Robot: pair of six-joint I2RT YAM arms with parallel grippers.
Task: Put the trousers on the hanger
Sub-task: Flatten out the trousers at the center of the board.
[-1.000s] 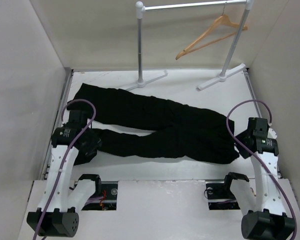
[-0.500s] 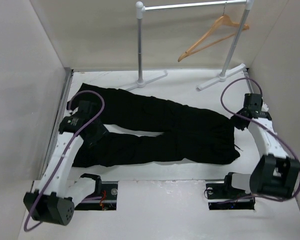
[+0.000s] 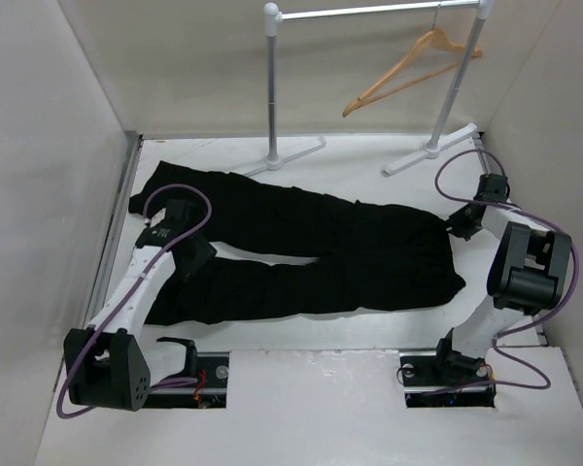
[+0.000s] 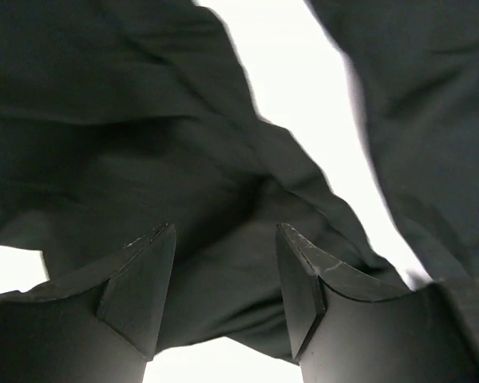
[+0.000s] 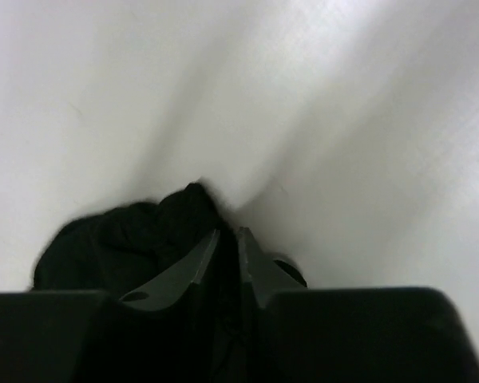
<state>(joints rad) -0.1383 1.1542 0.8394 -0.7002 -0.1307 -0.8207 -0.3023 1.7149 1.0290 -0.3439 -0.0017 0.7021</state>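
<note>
one pair of black trousers (image 3: 311, 248), lying flat on the white table (image 3: 369, 170). the waist end is toward the right and two legs run left, with a narrow strip of bare table between them. not yet lifted.

one wooden hanger (image 3: 408, 66), hooked on the silver rack (image 3: 272, 87) at the far edge, tilted, crossbar bare, well apart from the cloth.

one right gripper (image 5: 227, 239), at the waist corner. by the wrist view its fingers are drawn almost together, with a dark fold of the trousers pinched between them.

one left gripper (image 4: 223, 279), low over the near leg, toward its cuff end. its fingers (image 4: 144, 279) are spread, with fabric beneath and between them and nothing clamped.

step in hand, as judged: securing both ends of the garment before the carry to the hanger.

handling note: the left claw should sink until both fingertips straddle a raised wrinkle, then close deep on that leg's cloth rather than skim the top. soft fabric slips and sags, so a shallow pinch would likely let go on the lift. both arms would do well to rise together with the cloth taut between them, so the legs can be fed over the crossbar without knocking the rack.
</note>
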